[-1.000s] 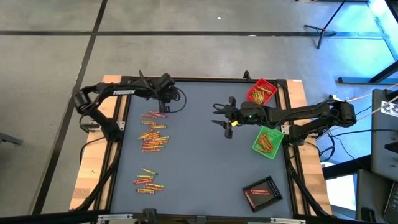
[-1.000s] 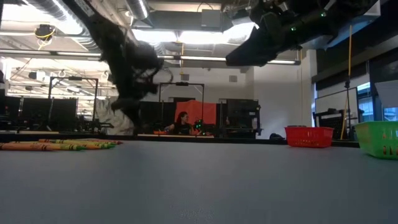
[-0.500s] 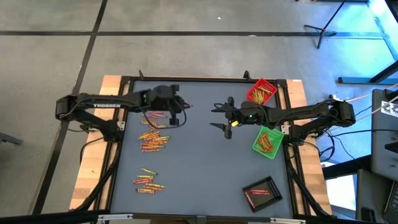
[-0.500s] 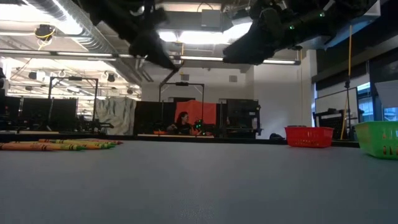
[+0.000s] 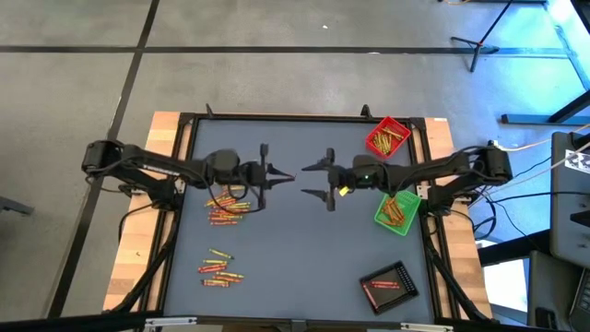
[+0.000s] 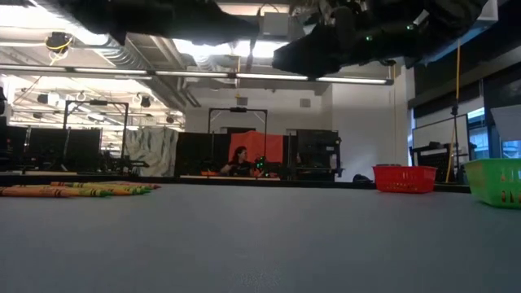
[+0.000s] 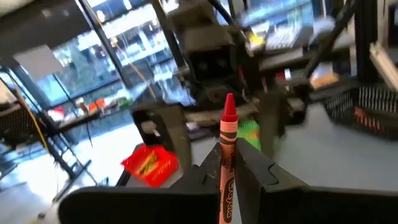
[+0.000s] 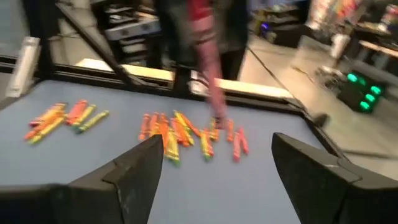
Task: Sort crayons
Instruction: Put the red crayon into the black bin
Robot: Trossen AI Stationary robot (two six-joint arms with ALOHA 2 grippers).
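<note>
My left gripper (image 5: 279,176) hangs above the table's middle, pointing level toward the right edge, and is shut on a red crayon (image 7: 227,146). The crayon's tip (image 7: 229,103) points up. My right gripper faces it from the right, open, with nothing between its fingers (image 8: 140,168). Loose crayons lie flat in two heaps on the table's left: one (image 5: 227,207) partly under my left arm, one (image 5: 219,267) nearer the front. In the right wrist view the crayons (image 8: 186,132) spread on the blue mat. My left gripper pinches the red crayon's wrapped rear part (image 7: 225,186) between its two fingers (image 7: 258,171). The fingers come level from the table's left and lie across the crayon. Its pointed end sticks up above them, and it is lifted clear of the table.
A red tray (image 5: 387,136) with crayons stands at the far right. A green tray (image 5: 396,210) sits beside it, nearer. A black tray (image 5: 387,283) is at the near right. The middle of the mat between the two arms and the front edge is bare.
My left gripper has swung from the far end of the crayon heap toward the table's middle. It has risen and tipped from pointing down to level, still shut on the crayon. My right gripper has opened wider and edged toward the left gripper.
</note>
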